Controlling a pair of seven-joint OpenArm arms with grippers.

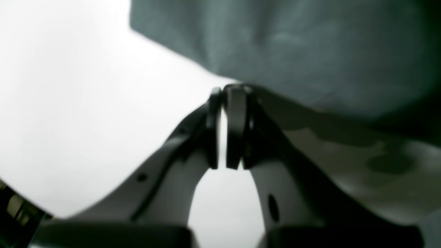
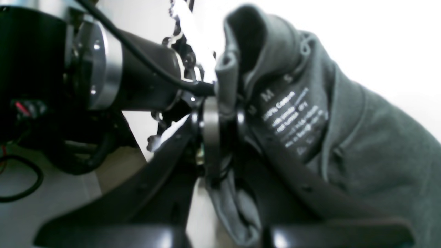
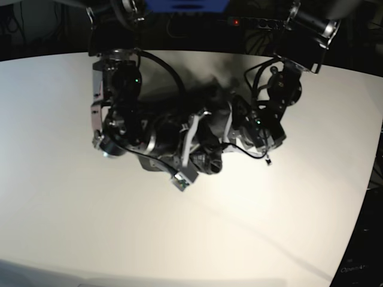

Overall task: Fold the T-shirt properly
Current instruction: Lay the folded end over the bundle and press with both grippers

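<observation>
The dark grey T-shirt (image 3: pixel 210 156) is bunched up between my two arms at the middle of the white table. In the right wrist view my right gripper (image 2: pixel 224 113) is shut on a fold of the T-shirt (image 2: pixel 344 137) by the collar, beside the printed size label (image 2: pixel 296 117); cloth hangs below the fingers. In the left wrist view my left gripper (image 1: pixel 224 103) is shut. The edge of the T-shirt (image 1: pixel 293 44) runs down to its fingertips, and a thin bright slit shows between the pads lower down.
The white table (image 3: pixel 179 239) spreads wide around the arms. The left arm's black and silver motor body (image 2: pixel 113 69) sits close to my right gripper, with black cables (image 2: pixel 20 186) near it. Dark equipment lines the table's far edge (image 3: pixel 197 9).
</observation>
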